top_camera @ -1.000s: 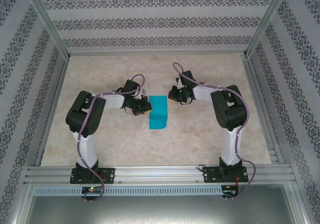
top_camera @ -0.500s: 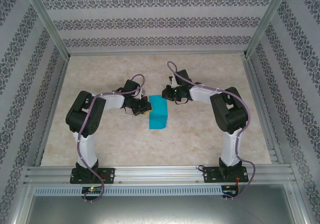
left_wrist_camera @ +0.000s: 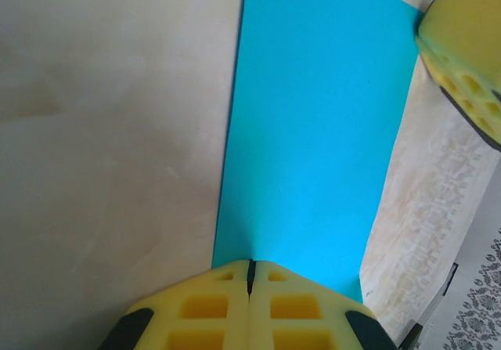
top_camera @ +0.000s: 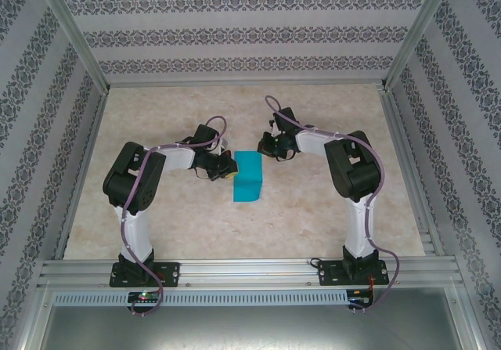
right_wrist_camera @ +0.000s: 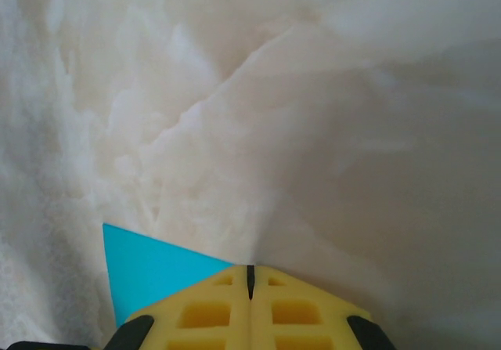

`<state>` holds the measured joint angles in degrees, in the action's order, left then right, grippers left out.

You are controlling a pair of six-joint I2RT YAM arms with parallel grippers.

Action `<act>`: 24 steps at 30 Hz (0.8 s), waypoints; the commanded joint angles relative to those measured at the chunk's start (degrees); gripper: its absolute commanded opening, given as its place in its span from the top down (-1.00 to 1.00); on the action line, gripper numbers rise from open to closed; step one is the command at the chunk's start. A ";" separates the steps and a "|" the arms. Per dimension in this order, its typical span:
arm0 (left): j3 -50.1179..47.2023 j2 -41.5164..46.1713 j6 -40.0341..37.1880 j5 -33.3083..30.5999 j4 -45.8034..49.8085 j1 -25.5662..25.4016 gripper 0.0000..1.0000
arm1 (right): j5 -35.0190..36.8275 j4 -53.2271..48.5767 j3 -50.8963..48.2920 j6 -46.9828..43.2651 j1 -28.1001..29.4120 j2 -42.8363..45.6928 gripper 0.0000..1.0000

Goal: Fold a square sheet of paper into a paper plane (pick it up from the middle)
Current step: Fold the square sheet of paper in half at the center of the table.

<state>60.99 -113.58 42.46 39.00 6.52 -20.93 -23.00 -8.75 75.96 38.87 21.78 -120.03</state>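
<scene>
The sheet of paper [top_camera: 249,176] lies bent across its middle on the marble table as a teal-blue rectangle, longer than wide. My left gripper [top_camera: 229,166] is shut, its yellow tips resting on the paper's left long edge about midway along. In the left wrist view the shut left gripper [left_wrist_camera: 250,265] sits on the paper [left_wrist_camera: 313,131], and a yellow finger of the right gripper [left_wrist_camera: 462,60] shows at the paper's opposite corner. My right gripper [top_camera: 264,148] is shut at the far right corner. In the right wrist view the right gripper [right_wrist_camera: 250,270] covers part of the paper's corner [right_wrist_camera: 149,268].
The marble tabletop [top_camera: 329,201] spreads out around the paper. Aluminium frame posts and patterned walls [top_camera: 250,33] enclose the workspace. The arm bases [top_camera: 137,272] stand at the near rail.
The right gripper has moved left and slightly away, reaching the paper's far right corner. The left arm and the paper have stayed put.
</scene>
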 commanded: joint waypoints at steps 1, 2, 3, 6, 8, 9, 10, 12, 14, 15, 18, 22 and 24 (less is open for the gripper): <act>-6.18 -9.47 -1.29 -14.00 18.08 0.08 1.00 | 9.07 -1.93 -2.03 0.69 -4.63 2.81 1.00; -6.11 -9.47 -1.29 -14.00 18.10 0.02 1.00 | 7.86 -1.24 -2.95 0.44 -4.72 4.54 1.00; -6.14 -9.49 -1.25 -13.99 18.09 -0.01 1.00 | 6.08 -0.43 -3.81 0.18 -4.58 6.06 1.00; -5.98 -9.58 -1.30 -13.97 18.09 0.06 1.00 | 1.60 -0.03 -6.57 -0.70 -2.91 10.68 1.00; -5.97 -9.73 -1.24 -14.02 18.00 0.01 1.00 | -0.75 -0.28 -8.58 -0.92 -0.78 12.79 1.00; -5.88 -9.81 -1.30 -14.02 18.00 0.09 1.00 | -1.80 -0.32 -9.25 -0.98 0.54 13.33 1.00; -5.84 -9.82 -1.30 -13.96 17.91 0.03 1.00 | -2.59 -0.36 -10.02 -0.75 1.98 13.75 1.00; -5.88 -9.84 -1.27 -13.96 17.87 0.01 1.00 | -4.20 -0.58 -10.96 -0.68 4.53 14.03 1.00; -5.88 -9.89 -1.24 -14.11 17.79 0.00 1.00 | -4.84 -1.09 -11.53 -0.88 6.68 13.86 1.00; -5.88 -9.91 -1.29 -14.09 17.74 -0.04 1.00 | -4.71 -1.83 -11.54 -1.53 7.31 13.62 1.00; -5.97 -9.91 -1.10 -14.03 17.56 0.00 1.00 | -4.87 -3.44 -11.61 -3.11 8.21 11.81 1.00; -6.04 -9.91 -0.91 -14.11 17.56 -0.01 1.00 | -7.55 -3.42 -11.85 -3.96 8.79 10.01 1.00; -5.99 -9.91 -0.90 -14.13 17.60 0.00 1.00 | -7.97 -3.71 -11.51 -4.66 9.35 9.32 1.00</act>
<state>61.10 -113.69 42.41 39.07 6.55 -20.91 -28.60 -11.16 65.01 36.40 30.50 -109.30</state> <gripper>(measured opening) 0.066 0.051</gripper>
